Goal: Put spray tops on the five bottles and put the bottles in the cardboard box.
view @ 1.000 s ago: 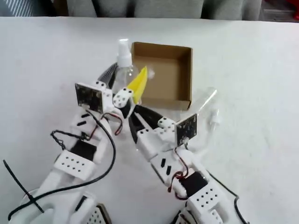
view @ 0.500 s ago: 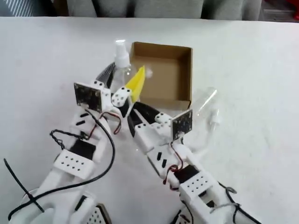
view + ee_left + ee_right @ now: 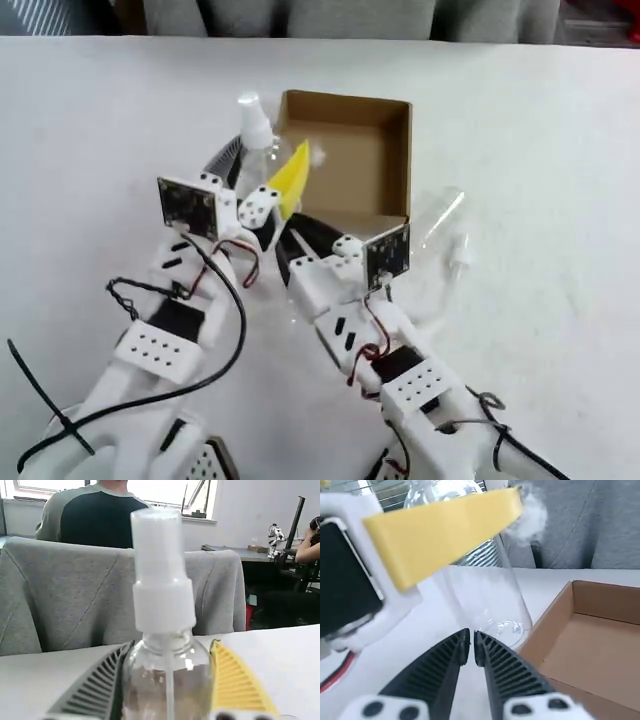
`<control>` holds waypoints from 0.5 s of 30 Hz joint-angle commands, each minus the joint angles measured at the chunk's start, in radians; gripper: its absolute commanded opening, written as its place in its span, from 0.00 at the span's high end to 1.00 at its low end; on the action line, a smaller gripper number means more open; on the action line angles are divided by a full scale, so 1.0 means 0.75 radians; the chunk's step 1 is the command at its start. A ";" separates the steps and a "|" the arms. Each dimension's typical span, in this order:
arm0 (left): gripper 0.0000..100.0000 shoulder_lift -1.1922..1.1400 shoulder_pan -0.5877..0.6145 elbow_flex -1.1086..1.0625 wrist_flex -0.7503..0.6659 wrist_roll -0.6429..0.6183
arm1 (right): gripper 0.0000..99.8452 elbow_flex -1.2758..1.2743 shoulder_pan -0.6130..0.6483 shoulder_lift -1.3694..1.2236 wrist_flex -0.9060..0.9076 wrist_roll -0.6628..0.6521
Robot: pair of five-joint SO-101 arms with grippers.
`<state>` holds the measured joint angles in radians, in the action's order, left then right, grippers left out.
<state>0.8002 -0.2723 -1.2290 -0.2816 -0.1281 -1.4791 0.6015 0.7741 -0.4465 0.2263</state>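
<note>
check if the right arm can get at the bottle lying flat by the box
Probably yes: the lying bottle sits on open table beside the box, nothing over it, and the right gripper is shut and empty, though it points at the held bottle.

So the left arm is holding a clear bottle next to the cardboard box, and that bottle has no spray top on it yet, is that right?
Not quite. The bottle does have a white spray top on it, as the left wrist view shows. The rest is right: the left gripper holds that clear bottle between its fingers, next to the cardboard box.
</note>
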 commanded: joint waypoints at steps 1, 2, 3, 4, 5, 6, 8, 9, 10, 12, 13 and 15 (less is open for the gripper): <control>0.98 0.001 -0.011 0.039 -0.037 -0.006 | 0.98 -0.020 0.001 0.116 -0.007 0.012; 0.98 0.001 -0.011 0.037 -0.037 -0.006 | 0.98 -0.039 -0.003 0.159 -0.003 0.012; 0.98 0.001 -0.011 0.037 -0.037 -0.006 | 0.98 -0.061 -0.007 0.206 0.005 0.010; 0.98 0.001 -0.011 0.037 -0.037 -0.006 | 0.98 -0.080 -0.011 0.259 0.030 0.004; 0.98 0.001 -0.011 0.037 -0.037 -0.006 | 0.98 -0.096 -0.015 0.314 0.073 0.002; 0.98 0.001 -0.011 0.039 -0.037 -0.006 | 0.98 -0.104 -0.028 0.375 0.136 0.002; 0.98 -0.001 -0.015 0.045 -0.037 -0.006 | 0.98 -0.108 -0.054 0.506 0.304 0.002; 0.98 -0.001 -0.015 0.047 -0.037 -0.006 | 0.98 -0.113 -0.058 0.574 0.400 0.002; 0.98 -0.001 -0.017 0.049 -0.037 -0.006 | 0.98 -0.115 -0.058 0.643 0.510 0.002; 0.98 -0.003 -0.019 0.076 -0.039 -0.006 | 0.98 -0.115 -0.062 0.774 0.731 0.002; 0.98 -0.009 -0.015 0.094 -0.037 -0.006 | 0.98 -0.115 -0.064 0.836 0.836 0.002; 0.98 -0.058 -0.011 0.158 -0.037 -0.004 | 0.98 -0.115 -0.095 0.946 1.016 0.002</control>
<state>0.7925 -0.2770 -1.2213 -0.2816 -0.1297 -1.5727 0.5600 1.3633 0.1105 0.2263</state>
